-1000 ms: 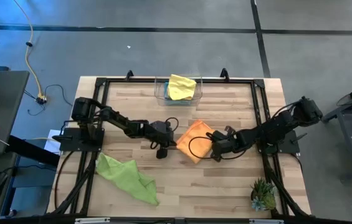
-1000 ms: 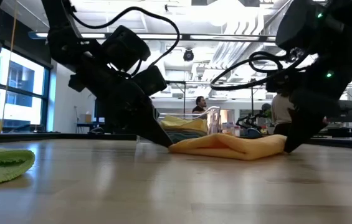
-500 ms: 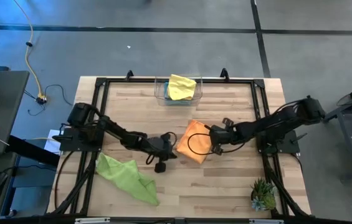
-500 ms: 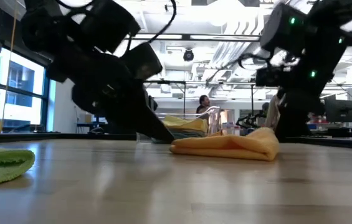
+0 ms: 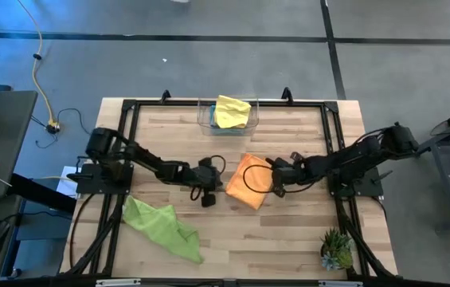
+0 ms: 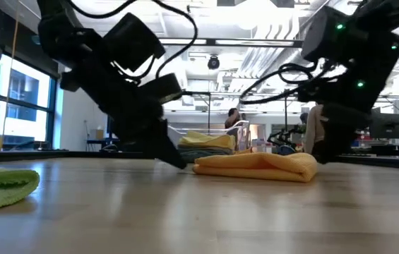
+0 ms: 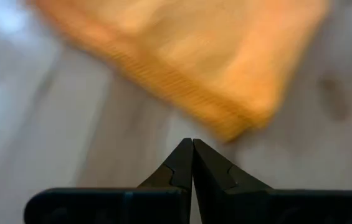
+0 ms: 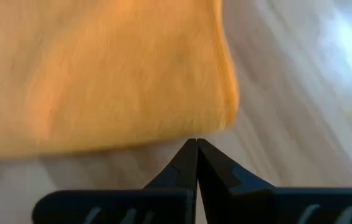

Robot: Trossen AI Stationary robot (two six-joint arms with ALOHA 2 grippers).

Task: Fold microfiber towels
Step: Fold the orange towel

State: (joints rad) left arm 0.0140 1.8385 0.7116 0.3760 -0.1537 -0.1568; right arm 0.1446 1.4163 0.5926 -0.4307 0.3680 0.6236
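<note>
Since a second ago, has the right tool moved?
Yes. The right tool went from the orange towel's near edge up toward the clear bin side.

My two arms are black and chunky, with looping black cables, tiny green lights, and pointy black jaws.

- The orange towel (image 7: 182, 59) is blurred in the left wrist view, and the picture's upper edge cuts it off.
- In the right wrist view the same towel runs off two edges, its weave smeared.
- The lime green towel (image 6: 1, 187) is cut by the low view's left edge.
- The clear bin (image 5: 206, 119) shows a blue cloth under the yellow towel (image 5: 232, 112).
- People behind the table in the low view are too small to make out.
</note>
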